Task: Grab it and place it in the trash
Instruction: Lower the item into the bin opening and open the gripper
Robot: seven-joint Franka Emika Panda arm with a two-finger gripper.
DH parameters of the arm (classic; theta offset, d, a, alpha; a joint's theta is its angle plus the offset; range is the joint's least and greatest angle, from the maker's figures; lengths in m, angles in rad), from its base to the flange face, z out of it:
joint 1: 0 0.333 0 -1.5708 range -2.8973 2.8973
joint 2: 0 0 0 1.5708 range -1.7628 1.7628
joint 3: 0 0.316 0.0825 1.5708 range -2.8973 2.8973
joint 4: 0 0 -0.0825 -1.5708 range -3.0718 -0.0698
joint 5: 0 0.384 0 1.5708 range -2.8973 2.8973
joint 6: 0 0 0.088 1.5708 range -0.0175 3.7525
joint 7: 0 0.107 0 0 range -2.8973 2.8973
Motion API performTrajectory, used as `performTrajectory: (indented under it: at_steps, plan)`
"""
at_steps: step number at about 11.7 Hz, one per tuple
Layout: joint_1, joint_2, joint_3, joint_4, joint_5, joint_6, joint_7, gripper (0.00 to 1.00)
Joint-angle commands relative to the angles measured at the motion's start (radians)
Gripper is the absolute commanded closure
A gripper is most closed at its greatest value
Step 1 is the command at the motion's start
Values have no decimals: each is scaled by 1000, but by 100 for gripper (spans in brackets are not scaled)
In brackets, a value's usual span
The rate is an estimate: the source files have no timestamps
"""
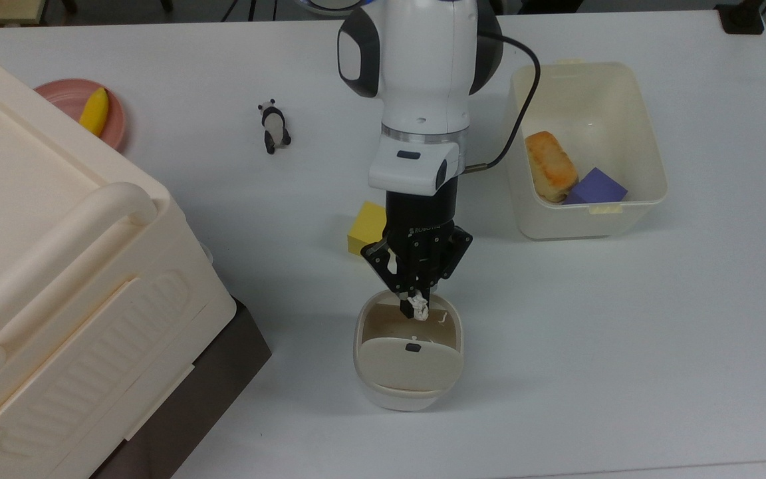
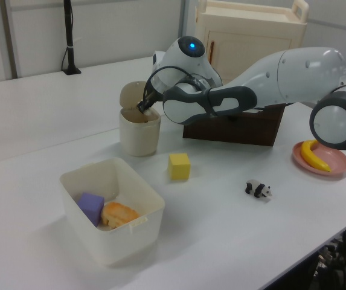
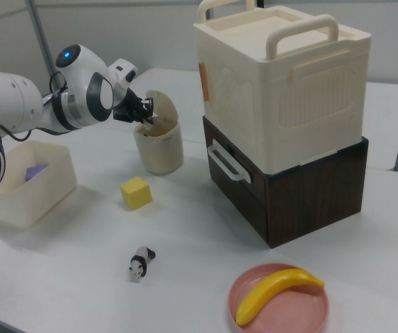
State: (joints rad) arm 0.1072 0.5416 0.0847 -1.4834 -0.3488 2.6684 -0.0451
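Note:
The small off-white paper wad [image 1: 417,308] is pinched in my gripper [image 1: 415,303], which is shut on it. In the top view the wad hangs over the far rim of the trash [image 1: 399,399], a small cream bin whose flap lid [image 1: 409,366] is swung open, leaving the inside exposed. In the left view the gripper [image 2: 141,107] reaches to the bin's [image 2: 139,138] mouth beside the raised lid. The right view has the gripper [image 3: 145,116] just above the bin [image 3: 158,151].
A yellow cube [image 1: 365,227] sits right behind the arm in the top view. A panda figurine [image 1: 274,126] lies farther back. The cream tub [image 1: 652,126] with a bread piece and a purple block is on the top view's right. A large cream box [image 1: 57,266] and a banana plate [image 1: 64,93] are on the top view's left.

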Motion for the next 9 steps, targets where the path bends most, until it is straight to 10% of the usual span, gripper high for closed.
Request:
performTrajectory:
  at_steps: [1, 3, 9]
  plan:
    - [-1, 35, -20, 18, -48, 28, 11, 81]
    - [2, 35, -34, 15, -80, 28, 13, 0]
    - [2, 28, -37, 15, -108, 25, 22, 0]
